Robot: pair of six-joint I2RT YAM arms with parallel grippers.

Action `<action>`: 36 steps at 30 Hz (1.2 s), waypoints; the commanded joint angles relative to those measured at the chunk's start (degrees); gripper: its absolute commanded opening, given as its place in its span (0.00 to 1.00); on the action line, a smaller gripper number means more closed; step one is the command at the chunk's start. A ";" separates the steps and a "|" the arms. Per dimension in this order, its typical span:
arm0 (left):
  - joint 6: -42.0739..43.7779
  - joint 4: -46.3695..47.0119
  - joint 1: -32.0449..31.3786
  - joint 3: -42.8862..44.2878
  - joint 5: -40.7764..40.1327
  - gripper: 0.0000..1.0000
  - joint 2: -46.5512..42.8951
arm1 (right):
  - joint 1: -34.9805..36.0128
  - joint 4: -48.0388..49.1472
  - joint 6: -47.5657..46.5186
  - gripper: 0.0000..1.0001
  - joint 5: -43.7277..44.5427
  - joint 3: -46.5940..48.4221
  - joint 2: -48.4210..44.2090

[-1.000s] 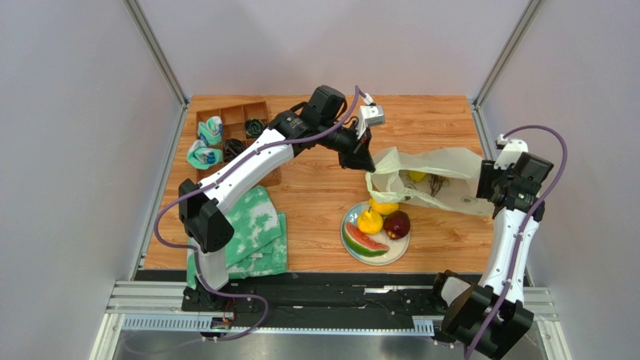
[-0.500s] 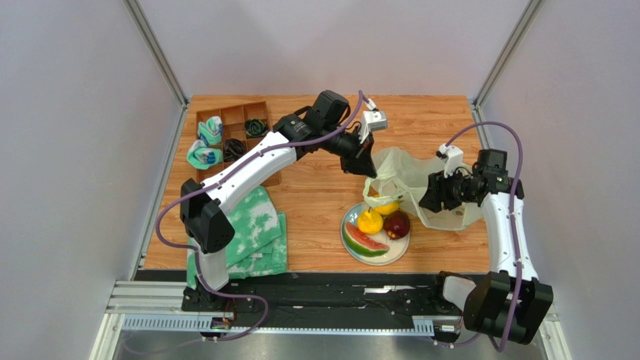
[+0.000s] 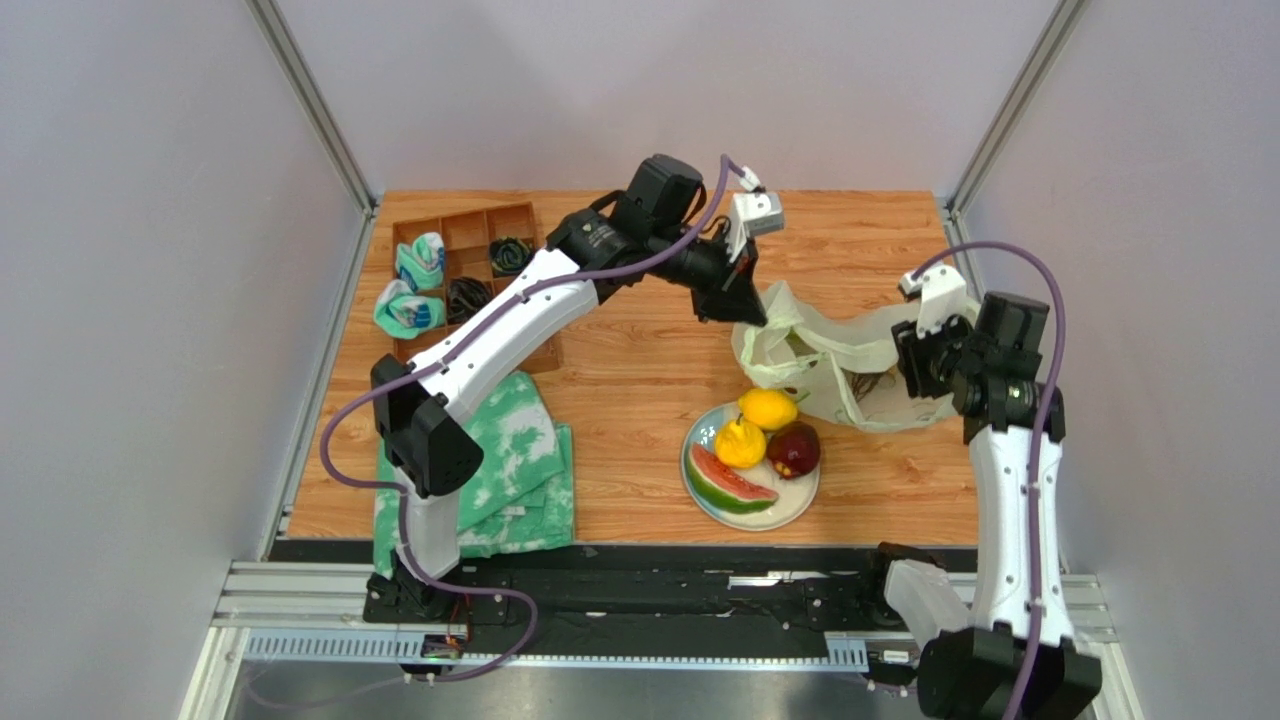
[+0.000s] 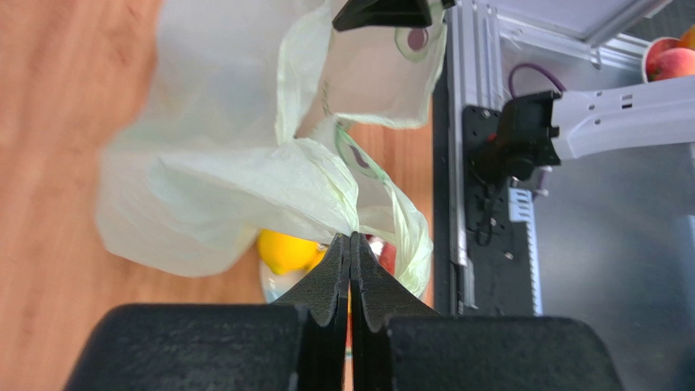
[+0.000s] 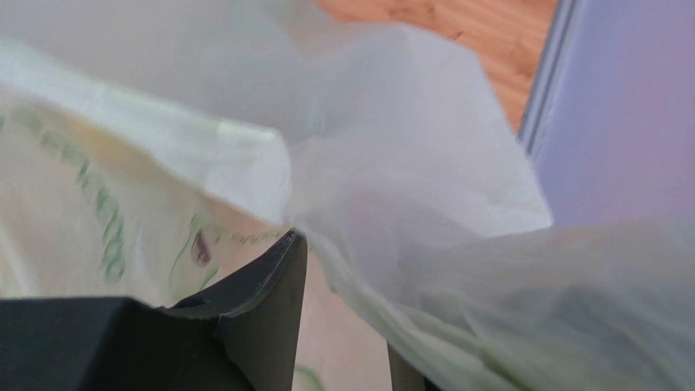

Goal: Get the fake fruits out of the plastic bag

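Nearest my bases, left side: a green-and-white mottled folded cloth (image 3: 519, 450) lies flat on the wooden tabletop (image 3: 631, 390). Right of it is a round pale plate with a bluish rim (image 3: 781, 518) carrying four plastic fruits packed close. A red-green watermelon slice (image 3: 727, 482) sits at the near edge and a dark red plum (image 3: 793, 450) to its right. A yellow pear (image 3: 738, 444) is in the middle, and a yellow lemon (image 3: 768, 408) at the far rim, just beside the bag. Next out is the pale yellow-green translucent plastic shopping bag (image 3: 819, 353), crumpled and strung between my two pincers. My right pincer (image 3: 906, 360) is at the bag's right end. In its wrist view the fingers (image 5: 261, 326) stand apart with a gap between them, and thin film is draped over one (whether any film is actually caught, I cannot tell). A dark brownish twiggy shape (image 3: 867, 383) shows through the film close to that pincer, inside the bag. My left pincer (image 3: 747, 305), farther out and reaching in from the left, is pressed together on a twisted fold of the bag's edge, holding it up above the tabletop. Its wrist view shows the lemon under the hanging film. Farthest, at the left rear: a brown wooden compartment tray (image 3: 466, 228) with rolled blue-and-white cloths and coiled black items.
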 commanded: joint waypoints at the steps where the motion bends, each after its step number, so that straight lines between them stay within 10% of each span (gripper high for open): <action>1: 3.05 2.45 2.80 16.84 -1.55 0.00 5.45 | -0.02 13.97 4.57 0.41 8.14 12.45 16.10; 5: 4.97 3.41 5.09 33.23 0.12 0.00 13.53 | -2.55 18.72 8.27 0.42 14.39 28.27 26.93; 11: 13.15 14.13 5.09 33.70 -6.65 0.00 11.62 | -8.27 21.54 12.93 0.43 15.63 44.91 31.20; 17: 6.58 10.37 4.57 24.59 0.01 0.00 3.99 | -11.97 18.82 8.12 0.43 11.76 24.96 14.26; 23: 4.56 9.04 -0.17 -3.72 3.71 0.00 -4.81 | -12.76 0.50 3.27 0.51 6.15 0.38 2.27; 36: -7.14 15.72 -3.61 -4.55 4.25 0.00 -1.39 | -10.92 -21.62 -8.42 0.91 -25.33 7.30 2.80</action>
